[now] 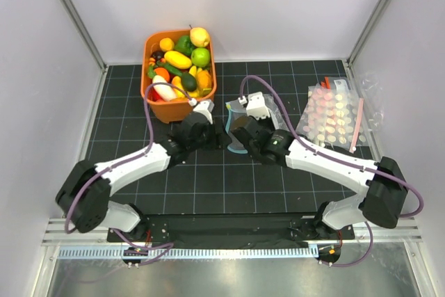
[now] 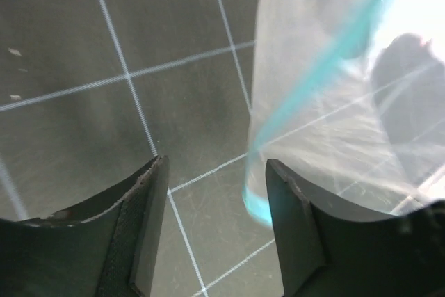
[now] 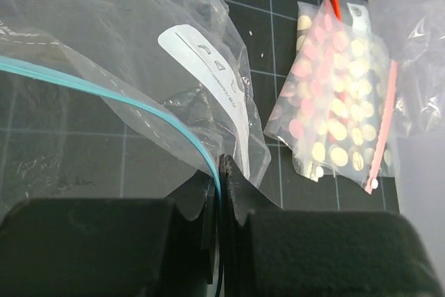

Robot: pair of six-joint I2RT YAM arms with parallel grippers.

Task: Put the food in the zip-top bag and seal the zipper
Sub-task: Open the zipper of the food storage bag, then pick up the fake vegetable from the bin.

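The clear zip-top bag (image 1: 242, 115) is held up above the black grid mat at centre, between my two grippers. Its teal zipper (image 3: 104, 92) runs into my right gripper (image 3: 221, 172), which is shut on the zipper edge. My left gripper (image 2: 215, 193) is open just left of the bag; the zipper's curved end (image 2: 256, 205) lies beside its right finger (image 2: 292, 220), and nothing is between the fingers. In the top view the left gripper (image 1: 203, 130) sits below the orange basket (image 1: 154, 110). The food (image 1: 182, 64), several toy fruits and vegetables, fills the basket.
A crinkled clear pack with pink and yellow dots and a pink strip (image 1: 332, 117) lies at the right, also in the right wrist view (image 3: 334, 95). White walls and metal posts close in the mat.
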